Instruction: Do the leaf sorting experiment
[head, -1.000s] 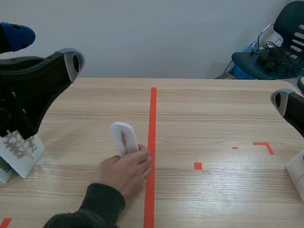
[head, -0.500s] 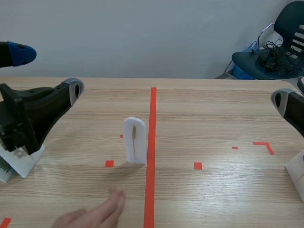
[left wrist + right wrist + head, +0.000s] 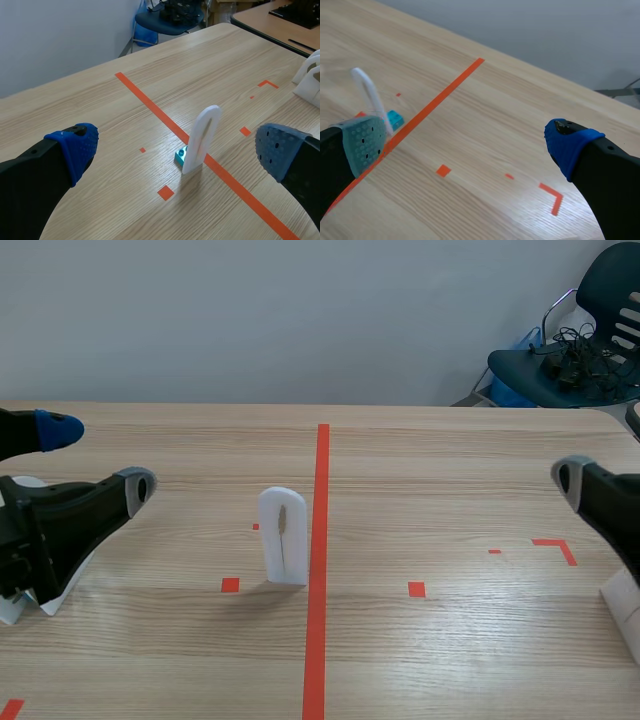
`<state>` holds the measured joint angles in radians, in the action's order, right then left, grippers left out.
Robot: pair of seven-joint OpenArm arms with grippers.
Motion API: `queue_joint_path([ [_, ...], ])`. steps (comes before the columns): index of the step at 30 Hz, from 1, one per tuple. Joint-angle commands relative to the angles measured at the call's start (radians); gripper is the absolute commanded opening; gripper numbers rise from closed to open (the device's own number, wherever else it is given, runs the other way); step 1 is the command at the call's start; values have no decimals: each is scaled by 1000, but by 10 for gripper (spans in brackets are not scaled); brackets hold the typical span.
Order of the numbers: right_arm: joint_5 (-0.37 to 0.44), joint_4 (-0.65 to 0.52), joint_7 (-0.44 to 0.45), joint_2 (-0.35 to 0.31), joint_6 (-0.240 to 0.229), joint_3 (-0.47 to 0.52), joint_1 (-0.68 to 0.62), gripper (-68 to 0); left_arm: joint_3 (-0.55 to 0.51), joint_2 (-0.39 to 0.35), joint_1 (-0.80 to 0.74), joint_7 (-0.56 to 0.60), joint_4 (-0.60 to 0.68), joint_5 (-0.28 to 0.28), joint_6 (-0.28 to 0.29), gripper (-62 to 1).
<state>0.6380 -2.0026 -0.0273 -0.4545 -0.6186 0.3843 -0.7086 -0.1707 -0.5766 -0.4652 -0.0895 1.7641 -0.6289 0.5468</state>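
A white arched card [image 3: 284, 535] with a thin brown leaf on its face stands upright just left of the red centre line. In the left wrist view the card [image 3: 202, 140] rests in a small teal block [image 3: 181, 156], ahead of my open left gripper [image 3: 177, 150]. In the scene view the left gripper [image 3: 95, 457] hangs low at the left, well apart from the card. My right gripper [image 3: 467, 145] is open too, and the card [image 3: 370, 97] with its teal block [image 3: 395, 119] lies far ahead by its grey-green pad. Neither gripper holds anything.
A white stand with a leaf picture [image 3: 50, 590] sits at the left edge, mostly hidden behind my left arm. More white stands [image 3: 310, 75] sit at the table's right edge [image 3: 625, 605]. A chair [image 3: 590, 340] stands beyond the far right corner.
The person's hand let go of the leaf card, left it standing upright, and pulled back out of view. My left gripper has come down lower; the right one shifted slightly inward.
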Motion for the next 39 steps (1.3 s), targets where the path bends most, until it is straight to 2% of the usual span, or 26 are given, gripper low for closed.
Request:
queue_joint_path([
  [1, -12, 4, 17, -3, -3, -45, 32, 4, 2, -6, 3, 17, 31, -11, -4, 14],
  [6, -122, 69, 20, -2, 5, -214, 146, 4, 2, -6, 3, 17, 31, -11, -4, 14],
  [10, -193, 217, 72, -2, 8, -386, 280, 4, 2, -6, 3, 18, 31, -11, -4, 14],
  [15, -347, 433, 178, 43, 11, -592, 466, 4, 2, -6, 3, 18, 31, -11, -5, 14],
  [24, -501, 795, 283, 223, 132, -835, 717, 4, 2, -6, 3, 18, 31, -11, -5, 14],
  [28, -550, 886, 307, 286, 185, -903, 779, 4, 2, -6, 3, 18, 31, -11, -5, 14],
  [31, -561, 912, 305, 310, 190, -945, 797, 4, 2, -5, 3, 19, 31, -11, -5, 14],
  [33, -564, 912, 303, 311, 209, -969, 797, -52, 2, -5, 3, 19, 31, -11, -5, 14],
  [35, -564, 912, 303, 311, 232, -981, 791, -159, 2, -5, 3, 19, 31, -11, -5, 14],
  [37, -564, 912, 298, 311, 232, -985, 787, -288, 2, -5, 3, 21, 31, -11, -5, 14],
  [39, -564, 912, 296, 311, 231, -985, 786, -360, 2, -5, 3, 21, 31, -11, -5, 14],
])
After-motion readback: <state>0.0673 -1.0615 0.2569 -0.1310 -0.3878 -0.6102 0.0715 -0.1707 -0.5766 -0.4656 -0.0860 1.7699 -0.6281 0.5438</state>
